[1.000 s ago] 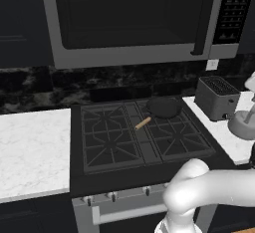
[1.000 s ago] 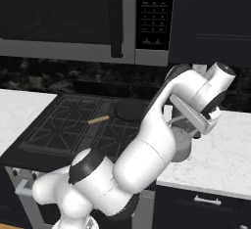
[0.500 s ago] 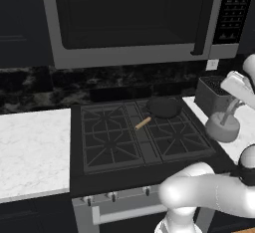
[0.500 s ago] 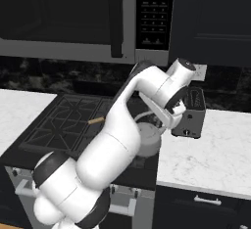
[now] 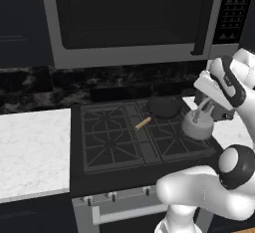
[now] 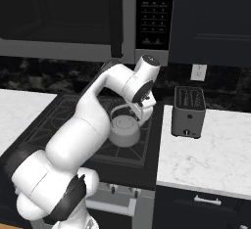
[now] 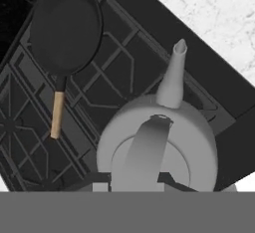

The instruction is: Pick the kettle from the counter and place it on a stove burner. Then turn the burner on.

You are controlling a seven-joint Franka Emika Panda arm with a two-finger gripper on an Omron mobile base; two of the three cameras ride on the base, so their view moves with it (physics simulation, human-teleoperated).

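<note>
Above the right side of the black cooktop (image 5: pixel 124 142) I have the kettle (image 5: pixel 197 124) hanging by its arched handle from my gripper (image 5: pixel 205 108), fingers clamped on that handle. From the hand camera, the kettle's spout (image 7: pixel 172 75) points toward the white counter (image 7: pixel 214 13) on the cooktop's right. Behind it a black skillet (image 7: pixel 64 25) rests on the rear grate, wooden handle (image 7: pixel 57 113) pointing forward. A toaster (image 6: pixel 188 111) stands on the counter.

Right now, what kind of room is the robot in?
It looks like a home kitchen, computer-rendered. There is a black gas cooktop with a skillet on it, a microwave above, and a toaster on the marble counter.
</note>
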